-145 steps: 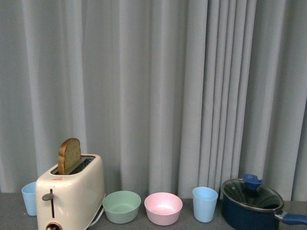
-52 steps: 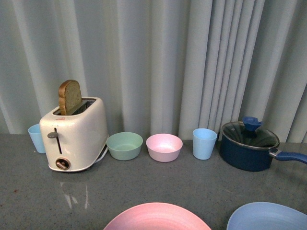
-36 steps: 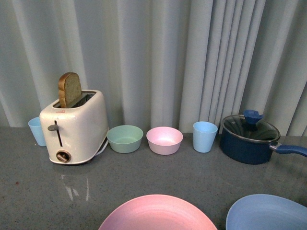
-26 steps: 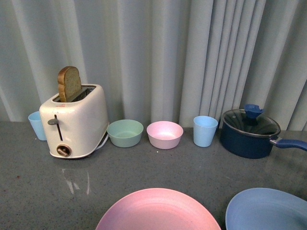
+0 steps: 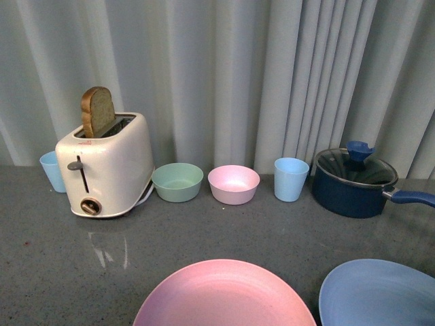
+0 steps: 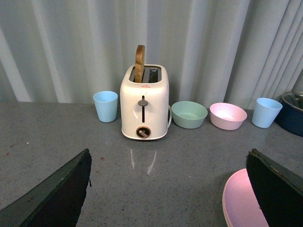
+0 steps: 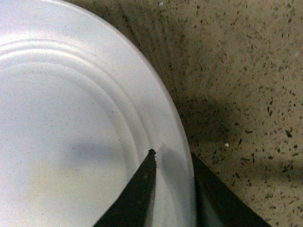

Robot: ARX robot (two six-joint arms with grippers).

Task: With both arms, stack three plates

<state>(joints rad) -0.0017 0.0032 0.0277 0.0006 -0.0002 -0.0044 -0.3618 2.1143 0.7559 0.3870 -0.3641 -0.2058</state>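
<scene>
Pink plate (image 5: 224,295) nearer, grey counter (image 5: 204,227); left gripper (image 6: 168,158) wide, right gripper (image 7: 172,157) pinches blue plate (image 7: 71,118).

Soft even light, sharp focus, faint glare streaks on the countertop (image 5: 109,251).

My front camera sits on the body and faces the curtain (image 5: 224,75) across the countertop (image 5: 224,231) at mid-range: toaster (image 5: 109,166) at 10 o'clock, saucepan (image 5: 353,185) at 2, pink plate (image 5: 224,295) at 6. My left wrist camera looks low the same way, sharing the toaster, green bowl (image 5: 177,182), pink bowl (image 5: 233,184) and that plate's rim. My right wrist camera stares down, very close, at a pale plate (image 7: 71,118) edge.
</scene>
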